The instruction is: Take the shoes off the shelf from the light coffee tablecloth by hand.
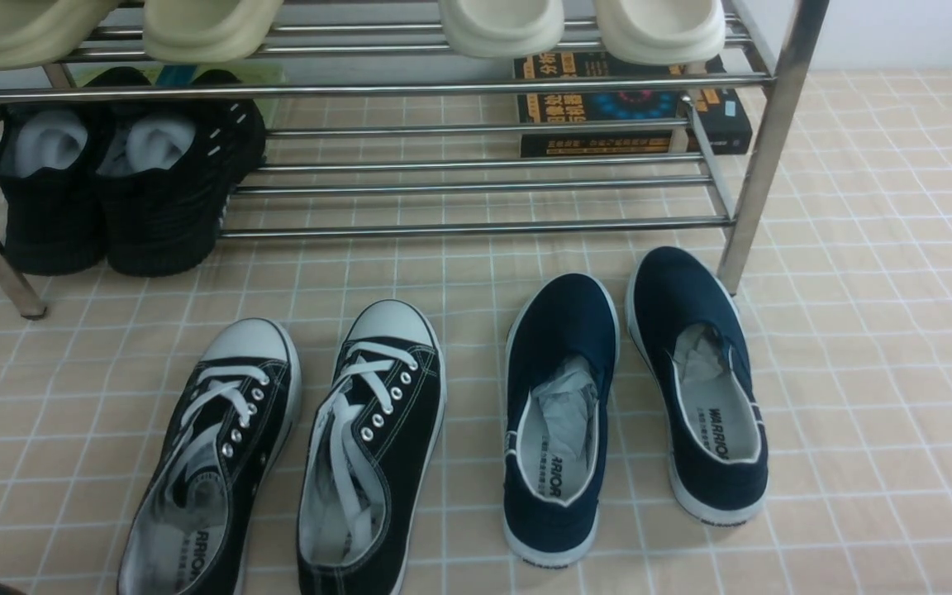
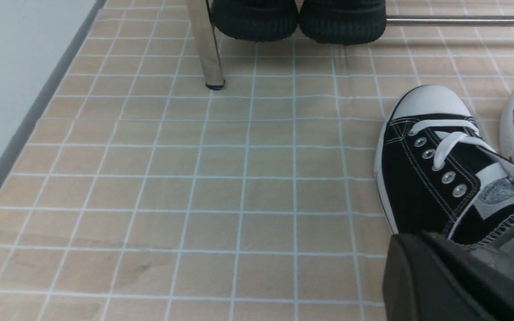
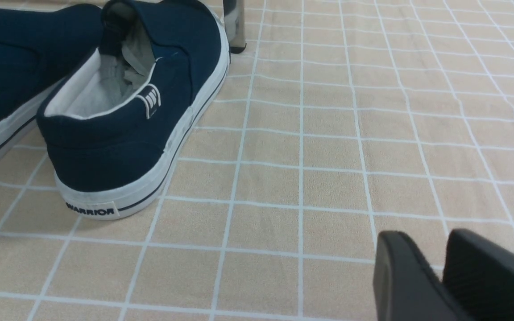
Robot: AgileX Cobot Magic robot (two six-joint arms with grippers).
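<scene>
Left wrist view: finds left gripper (image 2: 444,272) well above the heel of the left one of the shoes (image 2: 431,178), not touching it, yet cannot tell how far parted or whether anything is pinched. Right wrist view: finds right gripper (image 3: 440,267) narrowly parted and empty above the light coffee tablecloth (image 3: 328,156), near the navy slip-ons (image 3: 118,133). Best to pinch the heel collar squarely and lift straight; only from front view comes proof of both sneakers lying side by side on the cloth, toes toward the shelf (image 1: 476,225), apart from it.

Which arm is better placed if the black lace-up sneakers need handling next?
Left, probably. The sneakers lie on the robot's left, and the left gripper hangs above one; the right gripper faces the navy slip-ons.
</scene>
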